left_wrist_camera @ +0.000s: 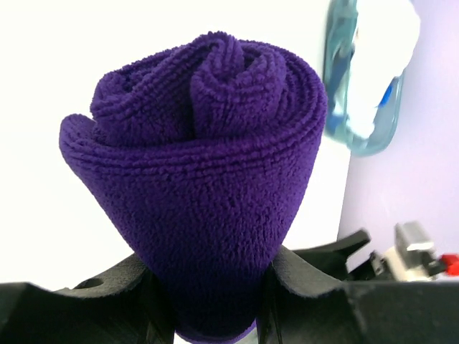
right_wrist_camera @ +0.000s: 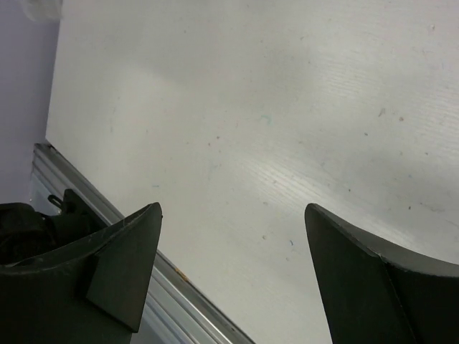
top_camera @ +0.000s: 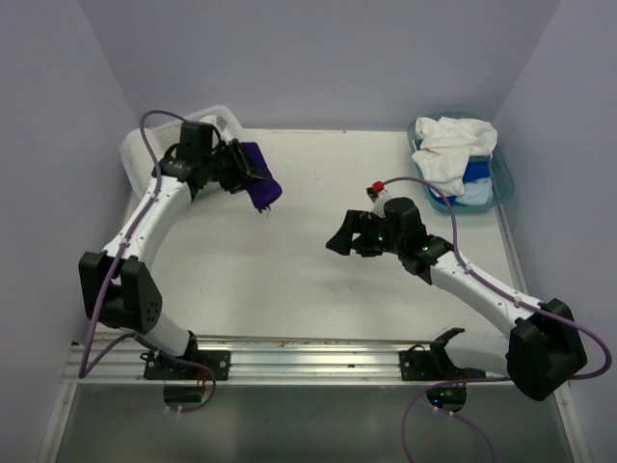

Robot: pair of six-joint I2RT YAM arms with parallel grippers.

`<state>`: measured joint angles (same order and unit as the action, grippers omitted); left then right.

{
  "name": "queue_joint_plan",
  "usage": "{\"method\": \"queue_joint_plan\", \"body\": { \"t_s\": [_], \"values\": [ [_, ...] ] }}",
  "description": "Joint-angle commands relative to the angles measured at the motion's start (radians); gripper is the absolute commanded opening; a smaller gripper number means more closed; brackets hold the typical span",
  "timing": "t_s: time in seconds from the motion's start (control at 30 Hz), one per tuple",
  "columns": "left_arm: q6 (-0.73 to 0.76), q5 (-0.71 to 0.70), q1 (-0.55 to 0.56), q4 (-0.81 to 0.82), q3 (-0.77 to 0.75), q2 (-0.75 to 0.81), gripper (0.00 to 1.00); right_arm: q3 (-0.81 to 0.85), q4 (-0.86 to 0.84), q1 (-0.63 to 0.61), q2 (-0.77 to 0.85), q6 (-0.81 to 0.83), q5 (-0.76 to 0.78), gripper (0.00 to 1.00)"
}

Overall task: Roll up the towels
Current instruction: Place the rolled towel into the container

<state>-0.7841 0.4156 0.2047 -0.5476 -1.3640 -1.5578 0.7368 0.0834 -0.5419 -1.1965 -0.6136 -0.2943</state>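
A rolled deep purple towel (top_camera: 260, 179) is held above the table at the back left by my left gripper (top_camera: 243, 170), which is shut on it. In the left wrist view the purple towel (left_wrist_camera: 204, 186) fills the frame as a tight roll, pinched at its lower end between the black fingers (left_wrist_camera: 315, 269). My right gripper (top_camera: 339, 237) is open and empty over the middle of the table; in the right wrist view the right gripper (right_wrist_camera: 233, 215) shows only bare table between its fingers. A white towel (top_camera: 453, 149) and blue towels (top_camera: 477, 178) lie in the teal tub.
The translucent teal tub (top_camera: 503, 183) stands at the back right corner. A white lattice basket (top_camera: 135, 154) sits at the back left, behind the left arm. A metal rail (top_camera: 308, 352) runs along the near edge. Purple walls close in the sides and back.
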Motion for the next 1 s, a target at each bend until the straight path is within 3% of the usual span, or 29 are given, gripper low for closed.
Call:
{"method": "queue_joint_plan", "body": {
  "t_s": [0.0, 0.23, 0.43, 0.63, 0.97],
  "values": [
    [0.129, 0.035, -0.096, -0.112, -0.167, -0.066, 0.2, 0.052, 0.088, 0.003, 0.014, 0.043, 0.037, 0.85],
    [0.273, 0.037, -0.249, -0.261, -0.622, -0.335, 0.21, 0.081, 0.127, 0.007, -0.026, 0.068, 0.037, 0.85],
    [0.313, 0.06, -0.32, -0.311, -0.872, -0.556, 0.22, 0.121, 0.173, 0.007, -0.077, 0.087, 0.017, 0.85],
    [0.281, 0.124, -0.395, -0.252, -0.885, -0.643, 0.22, 0.157, 0.184, 0.005, -0.136, 0.1, 0.015, 0.85],
    [0.308, 0.088, -0.424, -0.279, -0.908, -0.696, 0.2, 0.191, 0.148, 0.005, -0.262, 0.091, -0.039, 0.85]
  ]
}}
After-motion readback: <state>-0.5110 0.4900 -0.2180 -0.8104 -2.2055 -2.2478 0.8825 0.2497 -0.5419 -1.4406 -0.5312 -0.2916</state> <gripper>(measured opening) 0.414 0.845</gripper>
